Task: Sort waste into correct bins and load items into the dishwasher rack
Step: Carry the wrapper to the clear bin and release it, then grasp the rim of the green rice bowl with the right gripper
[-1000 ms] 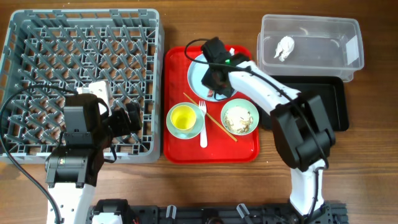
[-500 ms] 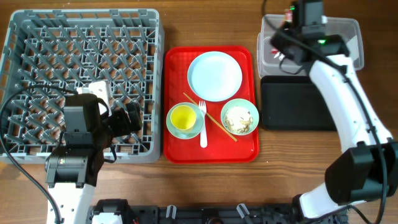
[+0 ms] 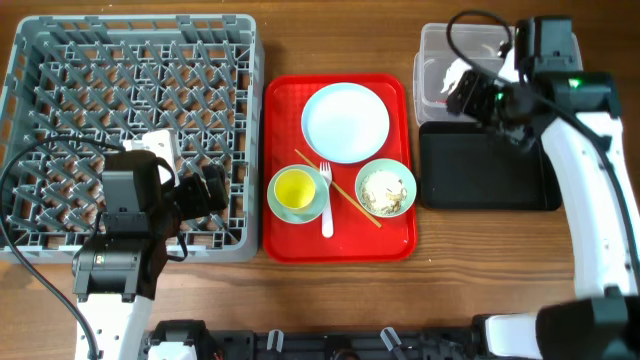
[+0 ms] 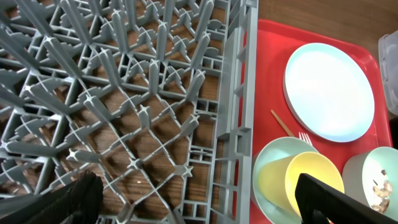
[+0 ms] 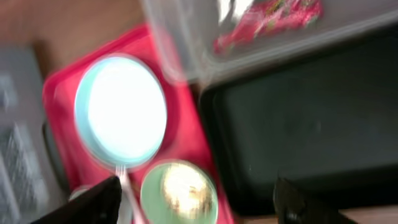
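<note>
Bright, even light; right-wrist view motion-blurred

The white-shelled left arm [image 3: 110,300] rises from the near-left corner of the wooden worktop [image 3: 330,300]. Its black wrist block is turned toward the right edge, and the black two-finger left gripper [image 3: 212,190] slants downward. In the left wrist view its dark fingers [image 4: 74,199] stand spread wide. The white right arm [image 3: 600,220] runs from the near edge up along the right edge, then bends left near the far-right corner. There the black right gripper [image 3: 468,95] points toward the left edge. The right wrist view is blurred, but its two fingers [image 5: 93,199] are clearly parted.
</note>
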